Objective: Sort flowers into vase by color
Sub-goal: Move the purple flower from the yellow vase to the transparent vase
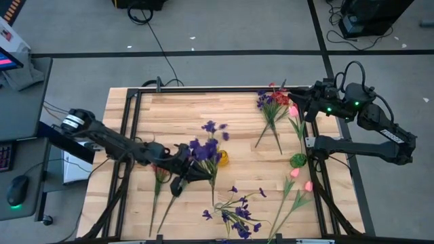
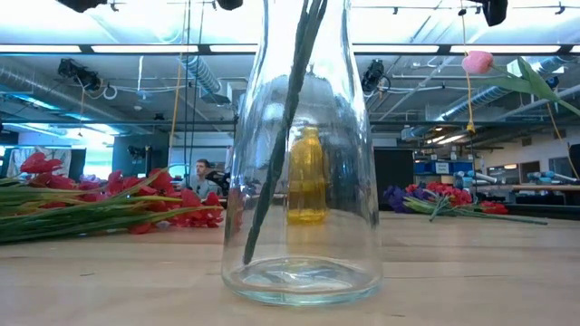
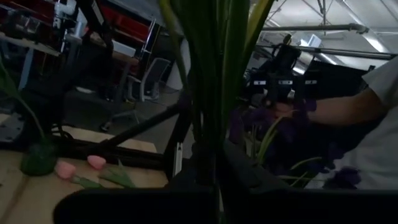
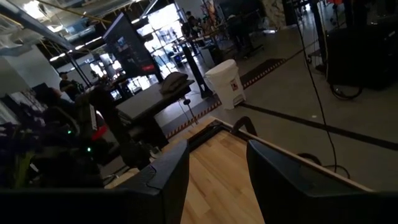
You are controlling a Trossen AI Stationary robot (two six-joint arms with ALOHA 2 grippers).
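The step in hand is the purple one. The left gripper (image 1: 182,168), mid-surface (image 1: 176,108), has its jaws clenched on a purple sprig (image 1: 203,149). The low view shows dark stems (image 2: 281,136) already reaching down inside the clear vase (image 2: 358,226), tips near its bottom. I judge that the next move calls for letting go so the sprig settles against the neck, then lifting straight up so the vase is not tipped. After that comes a reach for the purple sprigs in the mixed bunch near the far right corner.

The right gripper (image 1: 298,103) hovers at the far right corner, jaws apart with nothing seen between them.

There are three vases: the clear one, a yellow one (image 1: 222,159) just beside the held blooms and a green one (image 1: 298,160) by the right edge. There are three pink buds: one (image 1: 293,110) on a stem that appears to rise from the green vase, two (image 1: 293,173) lying near the right edge. A mixed red-and-purple bunch (image 1: 271,102) lies near the far right corner; its sprigs are too tangled to count.
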